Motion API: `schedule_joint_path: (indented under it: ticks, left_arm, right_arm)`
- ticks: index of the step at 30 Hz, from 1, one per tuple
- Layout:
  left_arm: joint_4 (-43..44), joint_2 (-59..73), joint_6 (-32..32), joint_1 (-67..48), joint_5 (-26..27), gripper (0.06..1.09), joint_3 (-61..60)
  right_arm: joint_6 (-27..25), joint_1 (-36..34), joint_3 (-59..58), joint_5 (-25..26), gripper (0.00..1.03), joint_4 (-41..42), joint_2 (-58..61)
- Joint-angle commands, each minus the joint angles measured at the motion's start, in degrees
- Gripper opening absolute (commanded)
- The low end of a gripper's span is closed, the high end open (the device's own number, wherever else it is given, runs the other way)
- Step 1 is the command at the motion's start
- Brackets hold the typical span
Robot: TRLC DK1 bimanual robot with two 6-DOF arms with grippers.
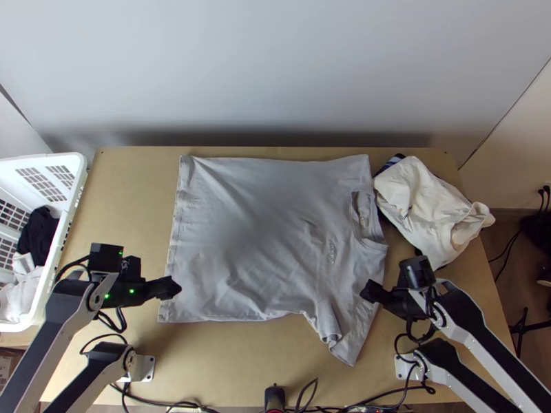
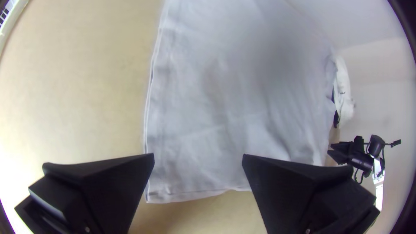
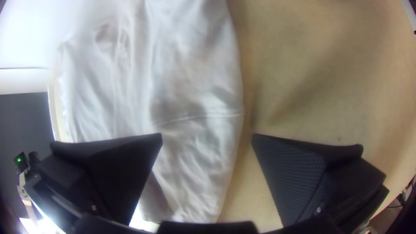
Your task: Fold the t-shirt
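Both the left pincer [image 1: 172,288] and the right pincer [image 1: 366,292] have their fingers parted and grip nothing. T-shirt [image 1: 262,234] spread on the desk [image 1: 131,206], hem [image 1: 172,248] to the left, collar [image 1: 368,217] to the right. Near sleeve [image 1: 348,341] juts toward the near edge, rucked where it meets the body.

Step in hand, as I judge it: first fold, near side over toward the far side. Left pincer is by the near hem corner [image 1: 165,315], right pincer over the shoulder end by the sleeve. Take both layers at each end, or the under layer will lag. Close low, with only a little cloth; a deep bite would bunch it. Lift together, keep the near edge taut, lay it down evenly. The sleeve likely wants tucking in, else it may trail and skew the fold. Smooth the creases after.

Surface: pale wooden desk, black cables [image 1: 386,400] along its near edge. Cream cloth [image 1: 427,206] heaped by the collar end, close enough to snag. White basket [image 1: 77,186] at the left side, dark cloth [image 1: 38,234] inside. Room: plain pale wall [image 1: 275,69] behind, brown floor [image 1: 506,237] at right.
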Motion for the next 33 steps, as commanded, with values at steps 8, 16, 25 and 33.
schedule_joint_path:
  ticks: [8, 16, 25, 33]
  left_arm:
    - [-2.5, 8.3, 1.8, -0.7, -0.4, 1.04, -1.5]
    - [0.3, 12.1, 3.7, -1.3, -1.9, 1.04, -2.1]
    - [2.4, 17.7, 1.2, -5.8, -0.6, 1.03, -2.6]
    - [11.4, 9.5, -3.6, -5.7, -3.1, 0.08, -3.8]
  right_arm:
    - [0.0, 0.2, -0.1, -1.3, 0.96, 1.8, 3.6]
    - [0.1, 0.6, -0.6, -1.3, 0.92, 6.5, 6.7]
    - [-0.1, 4.6, -0.3, -1.3, 0.92, 7.4, 9.9]
    - [-0.7, 4.3, -0.8, 4.7, 0.03, 8.9, 6.6]
